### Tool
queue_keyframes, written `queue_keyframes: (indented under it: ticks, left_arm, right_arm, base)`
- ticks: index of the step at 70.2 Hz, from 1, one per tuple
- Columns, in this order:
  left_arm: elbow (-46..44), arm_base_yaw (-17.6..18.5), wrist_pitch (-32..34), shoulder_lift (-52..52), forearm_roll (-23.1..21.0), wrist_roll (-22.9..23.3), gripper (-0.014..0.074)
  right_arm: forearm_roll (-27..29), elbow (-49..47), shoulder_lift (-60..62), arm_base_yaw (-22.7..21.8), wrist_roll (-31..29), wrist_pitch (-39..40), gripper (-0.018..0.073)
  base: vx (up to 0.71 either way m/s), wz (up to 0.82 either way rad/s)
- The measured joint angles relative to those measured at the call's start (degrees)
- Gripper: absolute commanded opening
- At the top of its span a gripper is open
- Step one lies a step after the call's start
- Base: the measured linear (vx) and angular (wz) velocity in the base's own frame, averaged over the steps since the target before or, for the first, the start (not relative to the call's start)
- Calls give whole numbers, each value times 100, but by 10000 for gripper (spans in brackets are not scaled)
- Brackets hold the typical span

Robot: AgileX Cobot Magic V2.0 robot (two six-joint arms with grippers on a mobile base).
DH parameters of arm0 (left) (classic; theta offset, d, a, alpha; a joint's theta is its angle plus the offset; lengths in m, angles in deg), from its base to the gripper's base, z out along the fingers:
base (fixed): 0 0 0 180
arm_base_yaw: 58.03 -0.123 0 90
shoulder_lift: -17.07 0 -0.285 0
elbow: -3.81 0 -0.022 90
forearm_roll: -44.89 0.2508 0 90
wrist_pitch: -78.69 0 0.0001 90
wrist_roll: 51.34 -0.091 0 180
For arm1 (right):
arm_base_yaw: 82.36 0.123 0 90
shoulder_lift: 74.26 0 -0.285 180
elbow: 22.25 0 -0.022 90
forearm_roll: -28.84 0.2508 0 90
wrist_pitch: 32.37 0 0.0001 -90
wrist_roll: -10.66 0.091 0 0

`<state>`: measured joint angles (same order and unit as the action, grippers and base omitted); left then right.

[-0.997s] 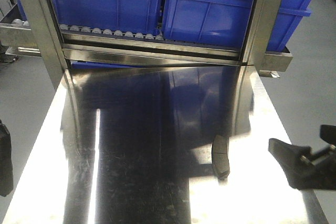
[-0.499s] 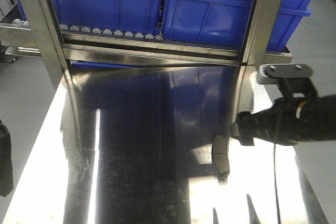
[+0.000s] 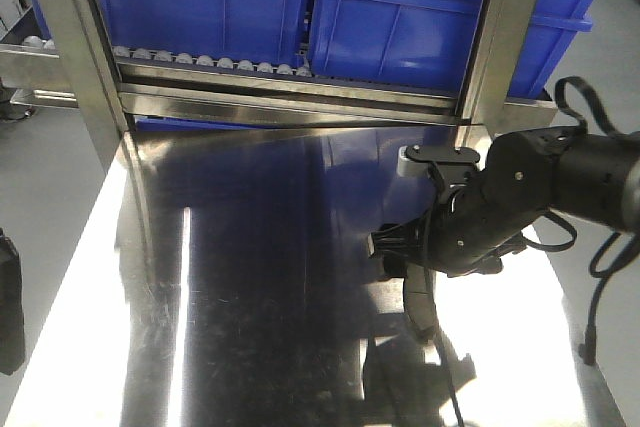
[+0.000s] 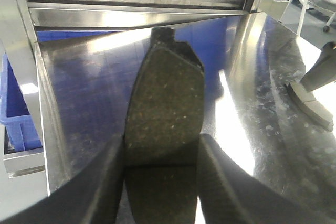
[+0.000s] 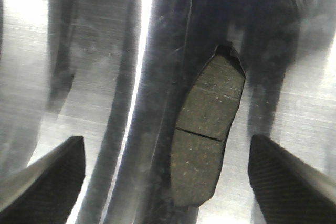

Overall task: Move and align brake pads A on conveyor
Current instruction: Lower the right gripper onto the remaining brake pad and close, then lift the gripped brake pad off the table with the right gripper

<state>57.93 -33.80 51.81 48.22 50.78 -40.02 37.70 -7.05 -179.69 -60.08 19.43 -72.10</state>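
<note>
A dark grey brake pad [image 5: 207,140] with a groove across its middle lies flat on the shiny steel tabletop [image 3: 250,297]. My right gripper [image 5: 167,182] hangs open above it, one finger on each side and neither touching. In the front view the same pad [image 3: 422,305] pokes out from under my right arm [image 3: 510,197]. My left gripper [image 4: 160,142] is shut on a second brake pad [image 4: 165,93], held above the table's left part. The left wrist view also catches the lying pad [image 4: 310,103] under a right finger [image 4: 324,72]. The conveyor is out of view.
Blue bins [image 3: 400,17] sit on a roller rack at the back, between steel frame posts [image 3: 70,47]. The tabletop ends at a left edge [image 3: 60,297] and a right edge [image 3: 590,347], with grey floor beyond both.
My right arm has swung in from the table's right edge and now hangs over the lying pad. That pad has not moved.
</note>
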Motion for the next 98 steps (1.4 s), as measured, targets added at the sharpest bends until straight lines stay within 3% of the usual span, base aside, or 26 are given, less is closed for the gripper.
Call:
queue_keyframes:
  ticks: [34,62,73,92,98]
  left_arm:
    - [0,0,0,0,0,0,153]
    - [0,0,0,0,0,0,153]
    - [0,0,0,0,0,0,153]
    - [0,0,0,0,0,0,153]
    - [0,0,0,0,0,0,153]
  right_arm:
    - [-6,-49,-632,0,19,-43,585]
    - [-107,-72,-743,0,-40,-38,486]
    - [-107,-72,-743,0,-40,-41,380]
    - [-116,-72,-743,0,-54,-51,52]
    - [-133,-72,-743,0,-66,-51,-15]
  base:
    - [0,0]
    - [0,0]
    - [0,0]
    - [0,0]
    - [0,0]
